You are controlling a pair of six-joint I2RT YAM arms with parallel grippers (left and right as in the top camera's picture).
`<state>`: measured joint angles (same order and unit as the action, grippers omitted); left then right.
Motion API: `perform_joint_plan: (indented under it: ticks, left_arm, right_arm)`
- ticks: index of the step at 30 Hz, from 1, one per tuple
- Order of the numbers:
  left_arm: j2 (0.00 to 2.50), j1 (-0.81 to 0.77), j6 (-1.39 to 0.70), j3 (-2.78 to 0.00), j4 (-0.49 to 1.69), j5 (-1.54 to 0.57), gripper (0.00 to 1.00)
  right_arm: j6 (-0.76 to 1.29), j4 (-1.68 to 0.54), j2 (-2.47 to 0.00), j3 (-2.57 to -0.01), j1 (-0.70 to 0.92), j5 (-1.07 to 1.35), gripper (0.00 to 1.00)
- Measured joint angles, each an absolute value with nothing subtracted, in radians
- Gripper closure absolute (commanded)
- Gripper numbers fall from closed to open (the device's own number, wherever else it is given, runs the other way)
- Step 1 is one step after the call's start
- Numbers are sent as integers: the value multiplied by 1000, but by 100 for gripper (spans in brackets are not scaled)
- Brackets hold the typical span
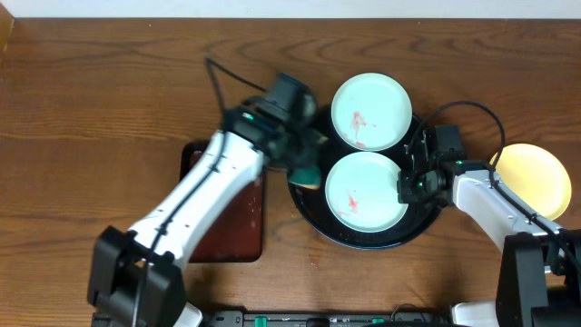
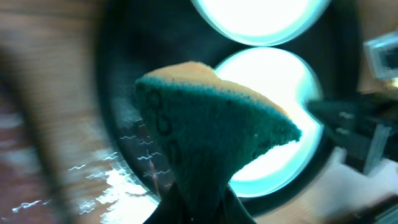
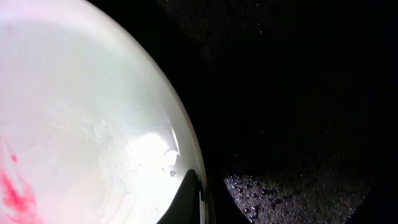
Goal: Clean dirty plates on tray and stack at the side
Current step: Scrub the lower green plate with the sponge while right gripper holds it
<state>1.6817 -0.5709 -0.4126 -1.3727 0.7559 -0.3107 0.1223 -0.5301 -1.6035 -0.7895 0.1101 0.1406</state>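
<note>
Overhead, I count three plates. Two pale mint ones lie on the one black tray (image 1: 313,218), the far plate (image 1: 370,111) and the near plate (image 1: 366,191) just beside each other, each with red smears. One yellow plate (image 1: 536,179) sits on the bare bench (image 1: 91,109) at the right, off the tray. My left jaws pinch one green sponge (image 2: 211,124) over the tray's left edge. My right jaws are pressed together at the near plate's right rim; the close view is too tight to tell whether they nip it. One small brown tray (image 1: 241,227) lies under my left arm.
</note>
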Motion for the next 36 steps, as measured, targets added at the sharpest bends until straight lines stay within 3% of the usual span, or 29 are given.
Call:
perform_joint_plan:
  ticks: [12, 19, 24, 36]
  left_arm:
    - [1934, -775, -656, -1373, 562, -339, 92]
    - [2059, -803, -700, -1380, 498, -360, 92]
    - [2074, -802, -685, -1414, 575, -331, 92]
    - [2108, -776, -676, -1546, 891, -4, 92]
  right_arm:
    - [170, -542, -1604, -790, 110, 148, 99]
    - [177, -546, -1603, -790, 116, 148, 99]
    - [179, -553, -1603, -791, 117, 146, 99]
    - [188, -578, -1602, -791, 129, 195, 99]
